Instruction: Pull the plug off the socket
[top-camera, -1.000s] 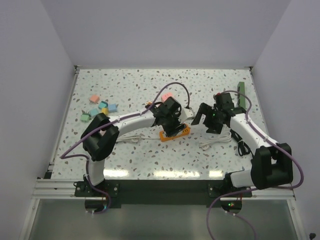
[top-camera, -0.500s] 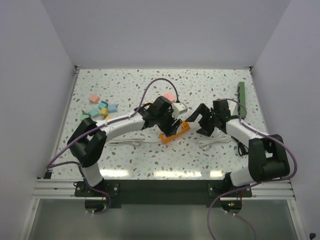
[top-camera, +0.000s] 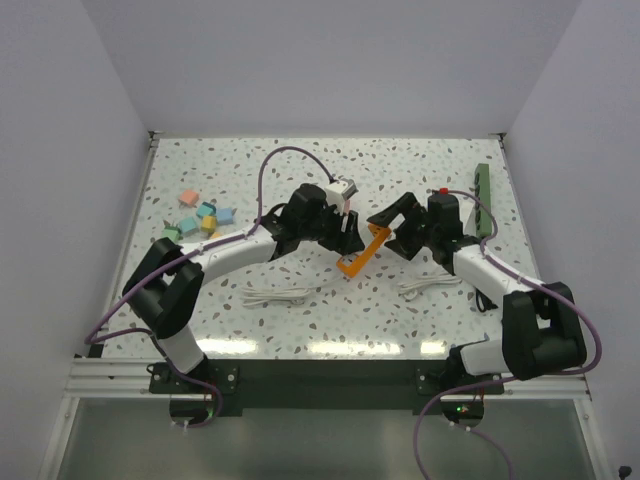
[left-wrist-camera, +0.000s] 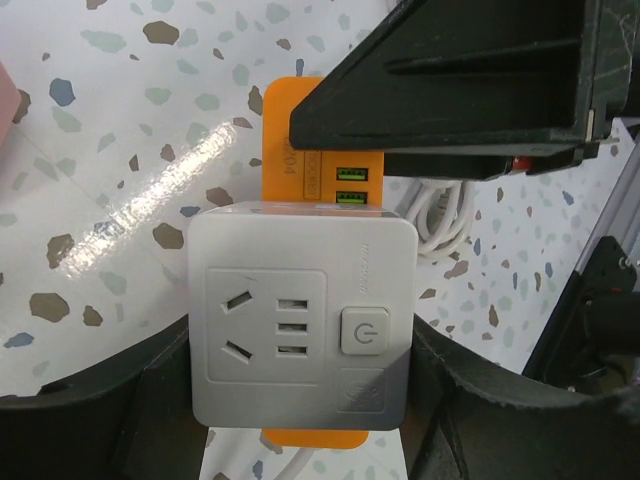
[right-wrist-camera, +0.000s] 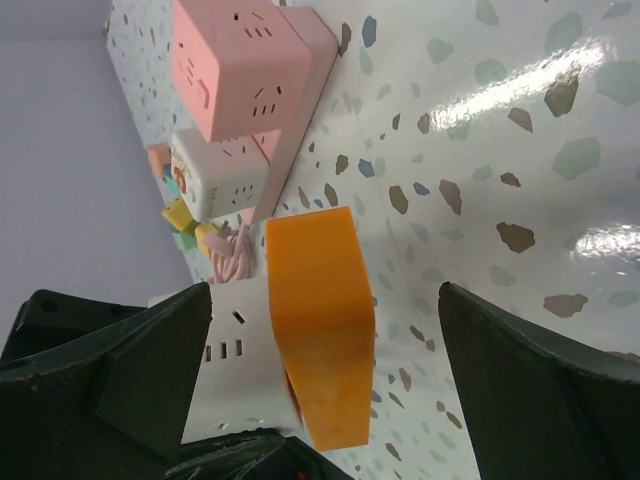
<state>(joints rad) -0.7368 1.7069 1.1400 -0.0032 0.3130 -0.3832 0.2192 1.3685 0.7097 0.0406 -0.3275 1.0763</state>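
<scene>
Cables (top-camera: 280, 292), white and loosely coiled, lie nearest the arm bases, at about 7 and 5 o'clock on the speckled table (top-camera: 200, 320). Just past them, near the centre, the white, cube-shaped plug sits pushed into the orange socket. Left gripper (left-wrist-camera: 300, 395) is clamped on the plug's two sides. Right gripper (right-wrist-camera: 330, 400) is spread wide, its fingers straddling the socket without touching it.

Both pieces look like rigid, smooth, light plastic. The plug's flat side faces seem the best hold. They would need a firm squeeze, since the socket will likely resist and glossy faces may slip.

Farther back, at 12 o'clock, rest a pink cube (right-wrist-camera: 240, 65) and a second white cube (right-wrist-camera: 215, 175). Small coloured blocks (top-camera: 200, 218) sit at 10 o'clock.
</scene>
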